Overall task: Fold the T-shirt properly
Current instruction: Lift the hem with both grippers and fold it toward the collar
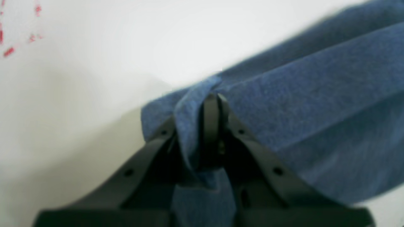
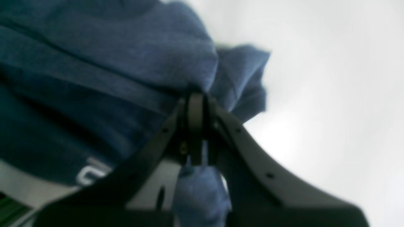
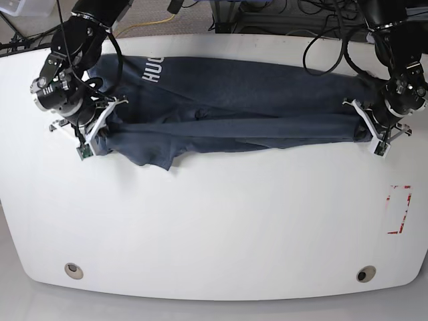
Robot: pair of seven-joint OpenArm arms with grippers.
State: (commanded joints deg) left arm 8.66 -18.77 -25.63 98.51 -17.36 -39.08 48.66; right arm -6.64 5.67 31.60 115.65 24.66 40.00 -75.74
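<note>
One navy T-shirt (image 3: 234, 107) lies stretched across the far half of one white table (image 3: 214, 221); two grippers hold it, left gripper (image 3: 366, 129) and right gripper (image 3: 100, 130), each clamped on bunched fabric at opposite ends.

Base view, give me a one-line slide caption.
Both tools, left and right, pinch opposite ends of the T-shirt, stretching it across the white table.

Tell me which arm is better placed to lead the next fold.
Neither clearly: left gripper and right gripper each pinch one end of the T-shirt, stretched between them. Probably both move together.
</note>
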